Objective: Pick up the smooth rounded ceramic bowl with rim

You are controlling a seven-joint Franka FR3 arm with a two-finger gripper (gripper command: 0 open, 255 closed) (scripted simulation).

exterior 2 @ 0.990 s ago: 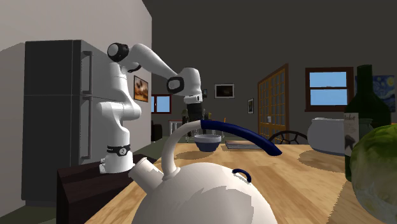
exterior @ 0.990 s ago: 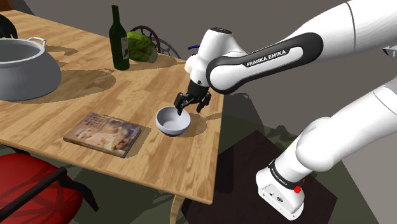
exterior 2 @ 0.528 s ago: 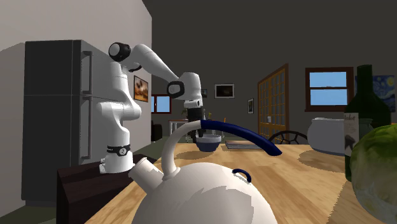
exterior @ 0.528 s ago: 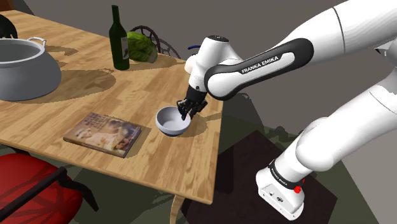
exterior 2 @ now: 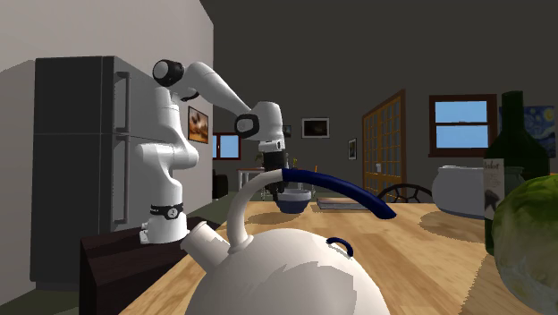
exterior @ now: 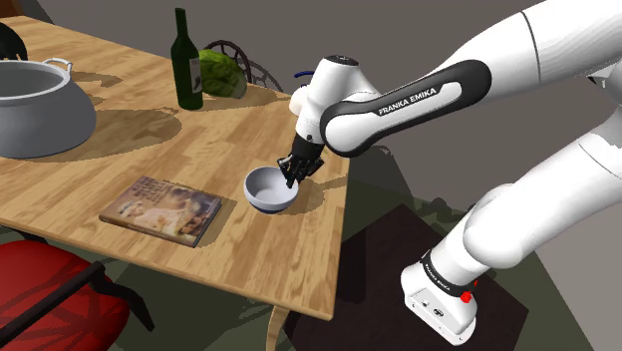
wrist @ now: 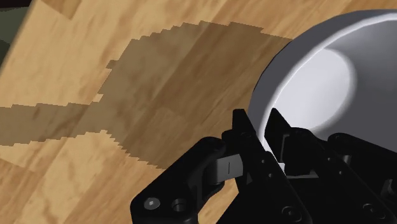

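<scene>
A pale grey rounded bowl stands on the wooden table, close to the edge nearest the stand. My black gripper reaches down onto the side of the rim that faces the arm. In the wrist view the gripper is shut on the bowl: one finger sits outside the wall, the other inside, and the rim is clasped between them. The bowl rests on the table. In the second exterior view the bowl sits under the gripper, partly behind a kettle's handle.
A book lies to the shoulder view's left of the bowl. Farther back stand a dark bottle, a green round vegetable and a large grey pot. A red chair is under the table's near edge. A white kettle fills the second exterior view's foreground.
The gripper has come down from just above the bowl and shut on its rim. Over the last half second only the fingers have visibly moved, closing on the rim.
</scene>
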